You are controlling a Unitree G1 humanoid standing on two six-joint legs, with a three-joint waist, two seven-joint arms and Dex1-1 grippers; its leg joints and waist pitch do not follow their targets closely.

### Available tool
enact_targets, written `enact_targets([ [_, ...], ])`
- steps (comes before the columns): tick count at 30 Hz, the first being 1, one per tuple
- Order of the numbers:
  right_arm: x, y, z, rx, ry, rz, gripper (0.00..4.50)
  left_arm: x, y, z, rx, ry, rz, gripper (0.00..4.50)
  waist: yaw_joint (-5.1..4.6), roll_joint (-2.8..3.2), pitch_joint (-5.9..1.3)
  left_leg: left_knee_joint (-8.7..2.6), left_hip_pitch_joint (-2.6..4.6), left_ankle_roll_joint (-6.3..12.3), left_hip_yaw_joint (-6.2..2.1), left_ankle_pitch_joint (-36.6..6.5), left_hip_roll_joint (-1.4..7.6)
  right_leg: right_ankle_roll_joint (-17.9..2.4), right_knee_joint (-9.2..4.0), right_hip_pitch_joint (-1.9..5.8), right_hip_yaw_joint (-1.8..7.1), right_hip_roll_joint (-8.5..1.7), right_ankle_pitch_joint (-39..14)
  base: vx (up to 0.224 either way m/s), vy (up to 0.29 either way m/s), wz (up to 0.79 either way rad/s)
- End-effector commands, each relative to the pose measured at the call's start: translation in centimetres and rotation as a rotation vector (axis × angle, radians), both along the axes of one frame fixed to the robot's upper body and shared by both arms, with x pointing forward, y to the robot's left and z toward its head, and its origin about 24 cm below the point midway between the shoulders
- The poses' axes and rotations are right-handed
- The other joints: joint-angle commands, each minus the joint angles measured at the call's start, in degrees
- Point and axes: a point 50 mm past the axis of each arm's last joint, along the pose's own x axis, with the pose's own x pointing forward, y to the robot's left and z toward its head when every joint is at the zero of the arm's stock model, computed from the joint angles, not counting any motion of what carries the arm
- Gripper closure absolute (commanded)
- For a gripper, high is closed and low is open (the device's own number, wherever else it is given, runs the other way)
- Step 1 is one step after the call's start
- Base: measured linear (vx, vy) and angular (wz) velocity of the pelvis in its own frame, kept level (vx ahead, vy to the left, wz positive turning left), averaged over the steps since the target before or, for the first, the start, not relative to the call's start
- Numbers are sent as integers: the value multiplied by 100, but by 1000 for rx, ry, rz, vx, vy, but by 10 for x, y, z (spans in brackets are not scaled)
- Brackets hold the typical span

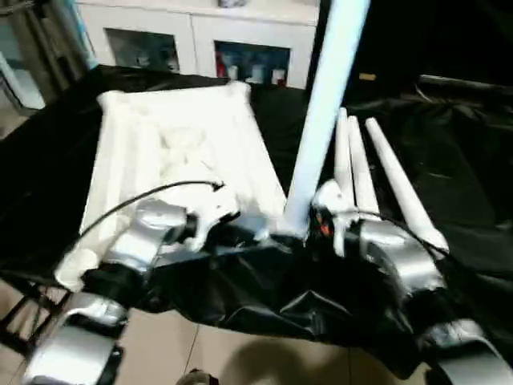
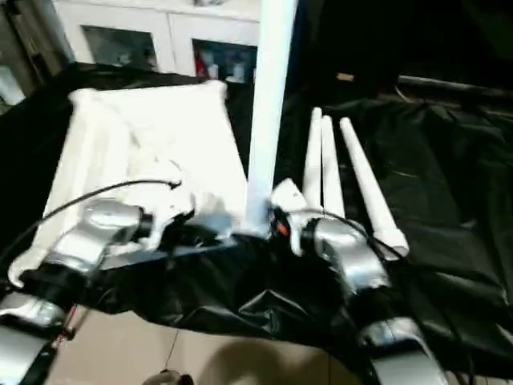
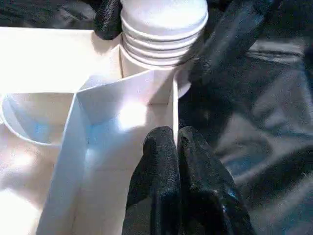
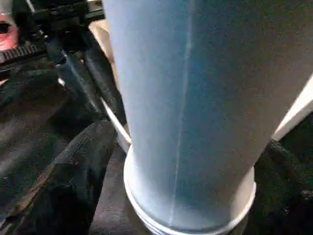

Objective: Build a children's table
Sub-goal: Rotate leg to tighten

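the white tabletop (image 1: 176,152) lies underside up on the black-draped bench (image 1: 449,160). at its near right corner socket stands an upright leg (image 1: 325,112), the open right gripper (image 1: 321,220) straddling its base. the shut left gripper (image 3: 178,147) presses the tabletop's edge rib beside that socket.

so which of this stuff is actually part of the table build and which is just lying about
Part of the job:
- white plastic ribbed tabletop, underside up
- white tube leg standing in its corner socket
- three loose white tube legs
- left gripper
- right gripper

Just lying about:
- black cloth cover
- white glass-door cabinet
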Motion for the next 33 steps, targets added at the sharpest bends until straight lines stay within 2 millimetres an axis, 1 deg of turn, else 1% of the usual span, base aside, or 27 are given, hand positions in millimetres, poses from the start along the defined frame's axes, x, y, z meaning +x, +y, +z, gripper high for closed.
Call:
enact_targets([
  [1, -4, 3, 2, -2, 19, 65, 85, 2, -9, 17, -43, -65, -73, 450, -19, 12, -389, -372, 186, 153, -124, -1328, 290, -1392, -389, 212, 239, -469, -713, 0, 0, 0],
  [3, -6, 2, 3, 8, 31, 80, 85, 0, -6, 17, -44, -55, -80, 450, -12, 14, -391, -368, 180, 159, -126, -1267, 290, -1385, -380, 217, 241, -467, -641, 0, 0, 0],
  [4, -6, 2, 4, 14, 35, 85, 96, 0, -6, 17, -44, -51, -83, 450, -7, 12, -402, -362, 175, 177, -125, -1204, 292, -1397, -362, 223, 241, -475, -551, 0, 0, 0],
  [5, -8, 3, 4, 26, 49, 98, 111, -1, -5, 17, -43, -46, -90, 450, -8, -9, -405, -353, 167, 211, -117, -1136, 287, -1411, -358, 223, 240, -470, -454, 0, 0, 0],
  [6, -9, 4, 4, 26, 49, 100, 111, -1, -4, 17, -43, -43, -91, 450, -5, -4, -406, -350, 164, 225, -121, -1106, 284, -1419, -347, 227, 237, -469, -426, 0, 0, 0],
  [7, -9, 5, 3, 25, 50, 100, 127, -2, -4, 17, -45, -43, -90, 450, -1, 6, -416, -343, 162, 246, -120, -1051, 287, -1424, -341, 226, 236, -477, -368, 0, 0, 0],
  [9, -10, 6, 1, 24, 54, 100, 131, -2, -4, 17, -48, -43, -86, 450, -5, 3, -422, -331, 156, 268, -117, -981, 282, -1447, -331, 219, 234, -471, -260, 0, 0, 0],
  [11, -11, 8, -1, 24, 58, 100, 148, -2, -5, 16, -52, -44, -82, 450, -4, 5, -426, -319, 142, 300, -116, -921, 280, -1460, -317, 217, 229, -468, -165, 0, 0, 0],
  [12, -11, 11, -2, 27, 68, 95, 164, -1, -8, 17, -64, -51, -67, 450, -4, 5, -425, -318, 143, 304, -115, -936, 280, -1461, -319, 212, 230, -469, -177, 0, 0, 0],
  [13, -11, 11, -2, 27, 68, 95, 166, -1, -8, 17, -64, -51, -67, 450, 0, -21, -422, -318, 141, 308, -116, -945, 280, -1461, -319, 217, 229, -475, -232, 0, 0, 0],
  [15, -8, 15, -7, 19, 74, 32, 171, 3, -13, 17, -79, -71, -26, 450, -15, -12, -411, -327, 143, 254, -117, -1016, 281, -1419, -337, 200, 236, -479, -425, 0, 0, 0],
  [16, -6, 17, -9, 12, 75, -4, 173, 4, -15, 18, -83, -81, -4, 450, -22, -15, -410, -330, 143, 231, -123, -1027, 279, -1410, -341, 204, 238, -484, -464, 0, 0, 0],
  [17, 0, 20, -13, -13, 69, -85, 175, 8, -18, 18, -86, -93, 41, 450, -40, -17, -403, -336, 151, 189, -126, -1105, 276, -1390, -359, 199, 241, -488, -604, 0, 0, 0],
  [18, 0, 20, -13, -13, 69, -85, 175, 8, -18, 18, -86, -93, 41, 450, -61, -9, -391, -343, 154, 152, -126, -1162, 276, -1384, -369, 179, 242, -483, -713, 0, 0, 0],
  [19, 11, 25, -20, -57, 52, -252, 175, 15, -25, 17, -89, -114, 116, 450, -79, -22, -393, -348, 155, 85, -135, -1226, 269, -1337, -386, 196, 249, -495, -875, 0, 0, 0],
  [20, 16, 28, -22, -60, 55, -322, 176, 18, -29, 17, -88, -120, 153, 450, -147, -1, -366, -364, 150, -33, -138, -1300, 249, -1341, -401, 162, 254, -495, -1080, 0, 0, 0],
  [21, 18, 31, -24, -50, 78, -368, 176, 20, -32, 17, -84, -131, 180, 450, -169, -6, -364, -371, 150, -96, -151, -1383, 236, -1300, -416, 179, 248, -498, -1257, 0, 0, 0],
  [22, 21, 34, -24, -40, 95, -404, 176, 23, -36, 17, -79, -144, 213, 450, -196, -15, -365, -371, 179, -138, -158, -1512, 237, -1227, -451, 173, 251, -499, -1495, 0, 0, 0],
  [23, 24, 39, -25, -34, 105, -453, 177, 26, -40, 17, -80, -153, 255, 450, -210, -17, -368, -357, 175, -99, -150, -1496, 240, -1196, -460, 173, 271, -496, -1447, 0, 0, 0],
  [24, 26, 50, -25, -24, 126, -503, 177, 30, -49, 18, -88, -171, 318, 450, -217, -13, -372, -355, 169, -95, -147, -1460, 240, -1197, -450, 176, 275, -491, -1381, 0, 0, 0],
  [25, 26, 51, -25, -23, 127, -505, 177, 30, -49, 18, -89, -172, 324, 450, -226, -11, -364, -365, 185, -116, -150, -1452, 235, -1196, -455, 161, 269, -479, -1395, 0, 0, 0],
  [27, 27, 61, -24, -24, 123, -520, 177, 32, -56, 19, -94, -179, 353, 450, -204, -15, -382, -353, 166, -63, -145, -1355, 239, -1196, -445, 182, 270, -484, -1209, 0, 0, 0],
  [29, 25, 70, -21, -10, 112, -472, 177, 31, -63, 20, -107, -180, 345, 450, -188, -13, -404, -342, 150, 45, -139, -1177, 232, -1230, -403, 204, 263, -469, -819, 0, 0, 0],
  [30, 24, 74, -20, -4, 108, -442, 142, 30, -66, 20, -112, -179, 335, 450, -189, -13, -406, -340, 145, 71, -138, -1148, 232, -1248, -395, 209, 261, -469, -736, 0, 0, 0],
  [31, 25, 75, -20, 7, 111, -428, 121, 30, -68, 21, -114, -180, 326, 450, -183, -6, -405, -338, 144, 109, -135, -1127, 235, -1274, -394, 209, 259, -473, -646, 0, 0, 0],
  [32, 26, 75, -18, 28, 119, -424, 107, 29, -69, 21, -118, -180, 309, 450, -186, -5, -404, -337, 154, 129, -134, -1172, 236, -1300, -397, 205, 255, -470, -656, 0, 0, 0],
  [33, 26, 74, -17, 39, 122, -421, 107, 28, -69, 21, -120, -179, 296, 450, -188, -3, -400, -338, 151, 129, -133, -1198, 235, -1308, -400, 206, 255, -470, -685, 0, 0, 0],
])
